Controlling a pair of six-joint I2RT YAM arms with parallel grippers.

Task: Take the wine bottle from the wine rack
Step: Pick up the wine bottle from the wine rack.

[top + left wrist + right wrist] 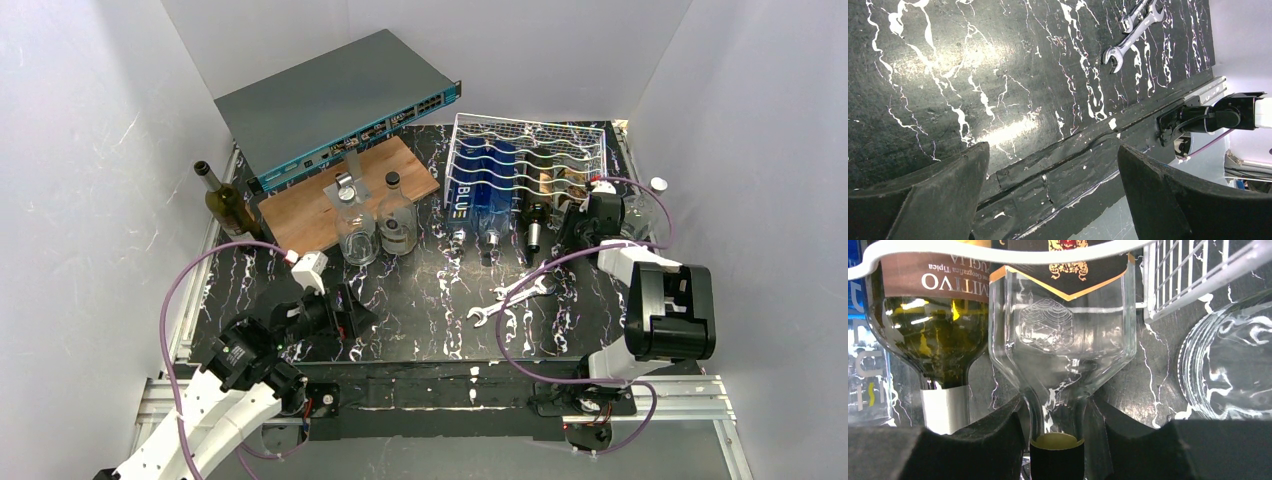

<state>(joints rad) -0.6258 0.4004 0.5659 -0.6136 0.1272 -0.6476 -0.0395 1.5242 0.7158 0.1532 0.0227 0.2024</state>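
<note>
The white wire wine rack lies at the back right with several bottles in its cradles. In the right wrist view a clear wine bottle with square shoulders, a black and gold label and a black cap points its neck at me. My right gripper is at the rack's front, its fingers pressed on both sides of that neck. A dark green bottle lies just to the left of it. Near the front left, my left gripper hangs open over bare table.
Two blue bottles fill the rack's left cradles. A clear bottle stands on the table right of the rack. Two wrenches lie mid-table. A grey network switch, wooden board, two glass bottles and a green bottle stand at the back left.
</note>
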